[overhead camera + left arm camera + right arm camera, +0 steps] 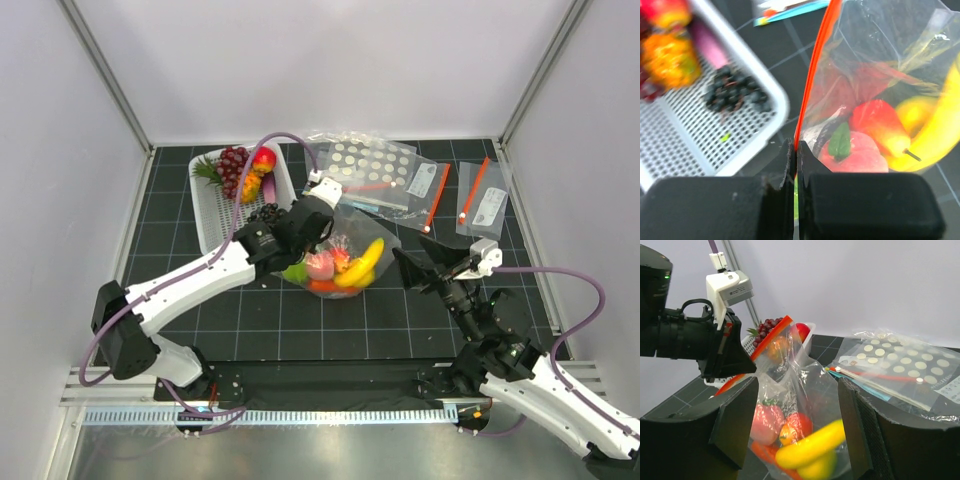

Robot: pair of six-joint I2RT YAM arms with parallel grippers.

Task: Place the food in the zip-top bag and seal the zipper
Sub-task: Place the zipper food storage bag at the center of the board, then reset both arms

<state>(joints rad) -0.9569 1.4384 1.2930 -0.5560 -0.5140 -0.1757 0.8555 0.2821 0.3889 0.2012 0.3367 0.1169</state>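
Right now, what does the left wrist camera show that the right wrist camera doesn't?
Only the left wrist view: the perforated floor of the white basket, with a cluster of dark berries lying on it.
Only the right wrist view: the right fingers standing wide apart, and the dotted bag lying beyond them.
Both: the clear zip-top bag holding the banana and the peach, and the left fingers pinched shut on its orange-red zipper.

The clear zip-top bag (807, 377) stands upright, glossy food (810, 445) inside; its orange-red zipper (815, 70) uppermost.
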